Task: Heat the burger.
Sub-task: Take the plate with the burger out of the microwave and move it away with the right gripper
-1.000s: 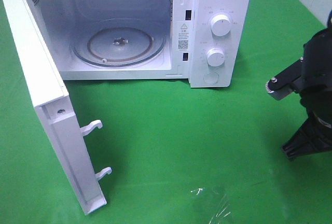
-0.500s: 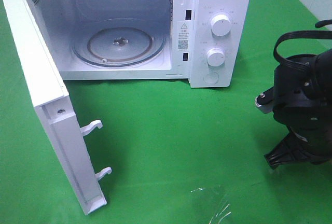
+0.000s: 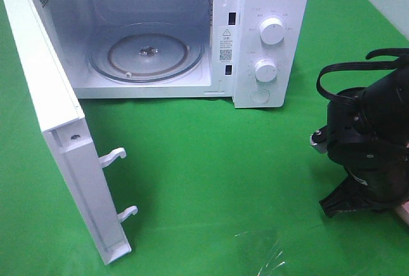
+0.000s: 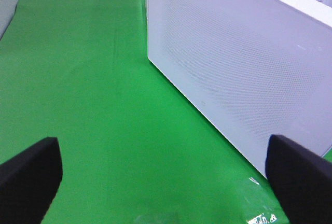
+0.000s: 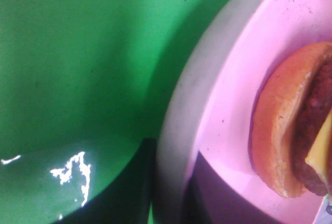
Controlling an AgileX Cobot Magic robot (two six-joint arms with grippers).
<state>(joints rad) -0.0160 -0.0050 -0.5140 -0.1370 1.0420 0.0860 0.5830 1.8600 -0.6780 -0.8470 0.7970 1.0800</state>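
Note:
The burger [image 5: 295, 125] lies on a pink speckled plate [image 5: 228, 94] in the right wrist view; its orange-brown bun and dark filling show at the frame's edge. My right gripper [image 5: 171, 187] is shut on the plate's grey rim, one dark finger [image 5: 124, 193] outside it and one inside. In the high view the black right arm [image 3: 370, 142] hides the burger, and only a pink corner of the plate [image 3: 404, 213] shows. My left gripper [image 4: 166, 182] stands wide open over green cloth, holding nothing.
The white microwave [image 3: 271, 39] stands at the back with its door [image 3: 57, 129] swung open to the left and its glass turntable [image 3: 147, 52] bare. The door's outer face [image 4: 238, 68] is close to the left gripper. Green cloth [image 3: 211, 174] covers the table.
The right arm has moved left into the high view, toward the microwave's front, and a pink plate corner now shows beneath it. The left gripper and microwave have not moved.

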